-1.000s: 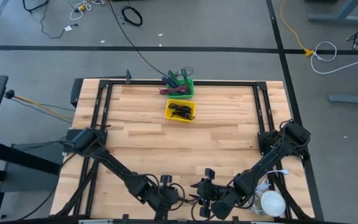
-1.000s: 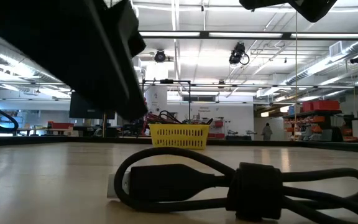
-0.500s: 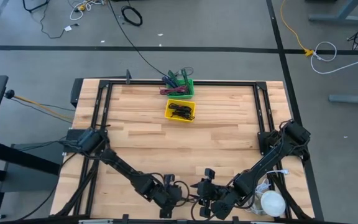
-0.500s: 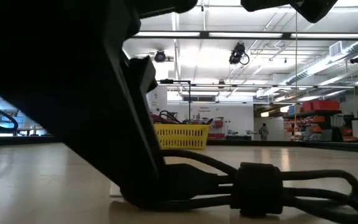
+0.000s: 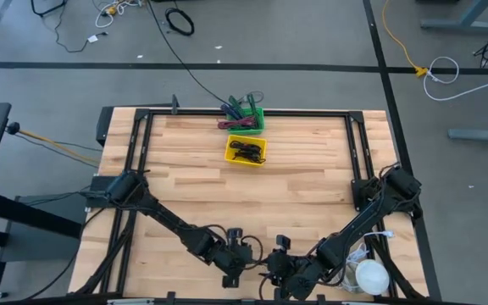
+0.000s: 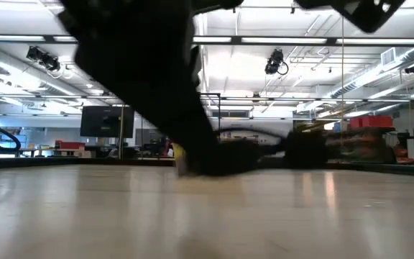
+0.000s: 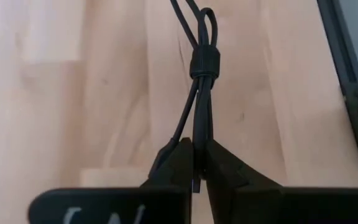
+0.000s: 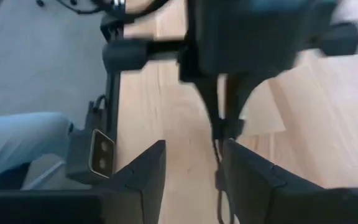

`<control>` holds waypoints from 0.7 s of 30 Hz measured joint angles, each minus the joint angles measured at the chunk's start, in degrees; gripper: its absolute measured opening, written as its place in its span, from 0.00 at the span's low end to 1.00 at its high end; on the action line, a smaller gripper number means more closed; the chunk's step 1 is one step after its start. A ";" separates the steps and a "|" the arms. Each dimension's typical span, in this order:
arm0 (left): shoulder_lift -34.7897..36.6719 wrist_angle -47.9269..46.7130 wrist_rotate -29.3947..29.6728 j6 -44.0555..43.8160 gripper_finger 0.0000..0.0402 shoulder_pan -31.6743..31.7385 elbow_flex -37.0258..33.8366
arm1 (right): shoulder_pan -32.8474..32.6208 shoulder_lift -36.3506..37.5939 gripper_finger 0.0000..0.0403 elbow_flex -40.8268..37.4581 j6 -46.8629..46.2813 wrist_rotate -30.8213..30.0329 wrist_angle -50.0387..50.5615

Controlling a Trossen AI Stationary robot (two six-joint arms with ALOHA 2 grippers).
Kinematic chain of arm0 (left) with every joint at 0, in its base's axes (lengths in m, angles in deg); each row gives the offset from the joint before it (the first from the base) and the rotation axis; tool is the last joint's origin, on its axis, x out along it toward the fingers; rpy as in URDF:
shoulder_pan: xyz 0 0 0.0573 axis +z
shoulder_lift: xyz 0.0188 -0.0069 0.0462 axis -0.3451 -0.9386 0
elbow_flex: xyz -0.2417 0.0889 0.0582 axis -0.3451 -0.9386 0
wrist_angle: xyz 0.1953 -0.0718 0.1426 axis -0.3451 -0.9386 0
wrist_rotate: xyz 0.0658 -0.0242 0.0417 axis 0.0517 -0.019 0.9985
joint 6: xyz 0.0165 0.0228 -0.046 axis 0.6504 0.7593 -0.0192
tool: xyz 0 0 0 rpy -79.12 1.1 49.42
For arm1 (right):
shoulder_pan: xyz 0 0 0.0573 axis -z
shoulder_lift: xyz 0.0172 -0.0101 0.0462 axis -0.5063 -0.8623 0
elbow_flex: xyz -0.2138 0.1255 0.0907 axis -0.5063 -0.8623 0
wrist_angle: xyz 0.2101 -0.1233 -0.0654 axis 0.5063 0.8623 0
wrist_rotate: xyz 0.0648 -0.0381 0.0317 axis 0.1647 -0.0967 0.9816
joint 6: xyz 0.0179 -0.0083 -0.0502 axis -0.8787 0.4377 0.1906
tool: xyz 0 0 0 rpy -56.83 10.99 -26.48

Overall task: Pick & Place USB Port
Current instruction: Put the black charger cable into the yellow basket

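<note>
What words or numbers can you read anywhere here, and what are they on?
No text here can be read whole.
Painted white marks on the dark body of the left tool: cut off by the picture's edge, unreadable.
Dark flat screen in the room behind the table: too blurred to show any words.

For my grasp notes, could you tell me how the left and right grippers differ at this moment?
The left gripper is shut on the black cable, pinching it between its fingers; the right gripper stands open and holds nothing. The left gripper has the cable lifted off the wooden table; the right gripper waits beside it. Both sit at the table's near edge.
</note>
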 joint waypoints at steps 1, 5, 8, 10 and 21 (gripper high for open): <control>0.51 -0.10 0.16 0.70 0.05 0.34 0.00 | 0.00 -0.82 0.40 0.00 0.68 0.40 -1.23; 2.87 -0.70 0.43 2.69 0.05 1.46 -0.02 | 0.88 -3.52 0.40 0.00 3.88 2.48 -3.59; 4.71 -0.58 0.44 3.99 0.05 1.62 0.00 | 1.99 -4.04 0.40 0.00 4.06 2.80 -2.67; 5.45 -1.67 0.33 4.05 0.05 1.60 0.00 | 2.54 -4.04 0.40 0.00 3.54 3.01 -2.34; 4.98 -5.82 -3.83 2.13 0.05 0.75 0.04 | 4.33 -4.02 0.40 0.00 5.60 2.88 -2.99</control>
